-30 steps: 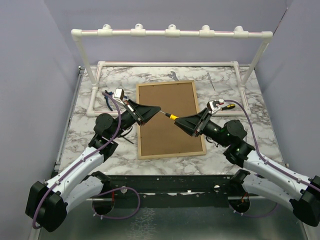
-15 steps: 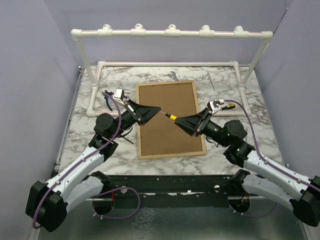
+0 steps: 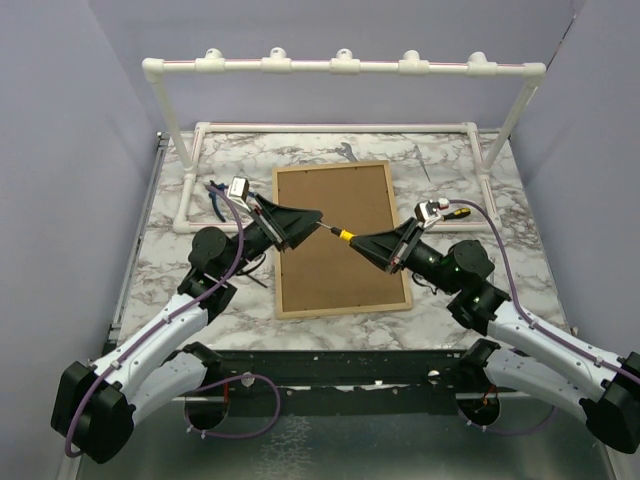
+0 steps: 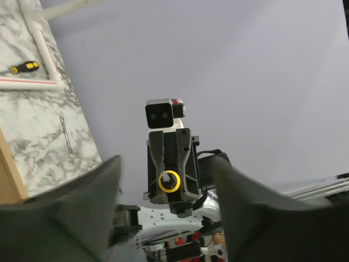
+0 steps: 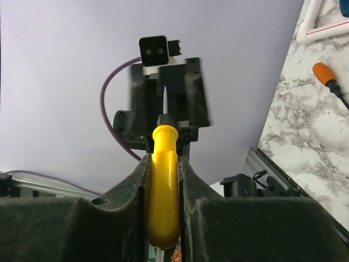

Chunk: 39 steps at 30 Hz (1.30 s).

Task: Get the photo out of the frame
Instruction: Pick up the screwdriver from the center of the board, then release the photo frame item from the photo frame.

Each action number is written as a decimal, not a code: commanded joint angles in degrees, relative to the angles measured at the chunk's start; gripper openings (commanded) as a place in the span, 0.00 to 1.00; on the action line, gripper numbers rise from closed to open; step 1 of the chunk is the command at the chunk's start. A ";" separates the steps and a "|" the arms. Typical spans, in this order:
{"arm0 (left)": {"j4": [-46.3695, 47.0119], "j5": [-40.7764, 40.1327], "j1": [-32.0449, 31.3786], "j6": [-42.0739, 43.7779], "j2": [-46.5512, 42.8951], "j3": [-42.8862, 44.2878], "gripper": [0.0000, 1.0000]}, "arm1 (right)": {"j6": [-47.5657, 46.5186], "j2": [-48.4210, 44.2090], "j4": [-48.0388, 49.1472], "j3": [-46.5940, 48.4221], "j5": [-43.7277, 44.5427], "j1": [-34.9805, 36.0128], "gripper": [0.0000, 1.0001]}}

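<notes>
- Your right gripper (image 5: 164, 164) is clenched on the yellow handle of a screwdriver (image 3: 344, 235). The blade points left toward the other arm, probably so the tool is held by the end meant for gripping.
- Your left gripper (image 3: 316, 216) sits right at the blade tip with its fingers apart, holding nothing. This looks like a hand-over in mid-air, with the tool now carried by the right arm alone.
- Both grippers meet above the frame (image 3: 330, 275), which lies flat in the middle of the table (image 3: 520, 250) with its brown back up. I judge it lies that way so you can reach the backing.
- The photo is not visible. If it is in the frame it is underneath the backing, so the task is barely begun.
- Count: two grippers, one frame and three screwdrivers. One screwdriver is held, an orange screwdriver (image 5: 326, 73) lies on the left, and a black-and-yellow screwdriver (image 4: 24, 67) lies on the right.
</notes>
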 commanded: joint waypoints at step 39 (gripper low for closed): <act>-41.23 -20.34 8.51 40.83 11.48 0.31 0.71 | -46.57 44.19 -0.04 9.72 -36.42 -8.88 0.01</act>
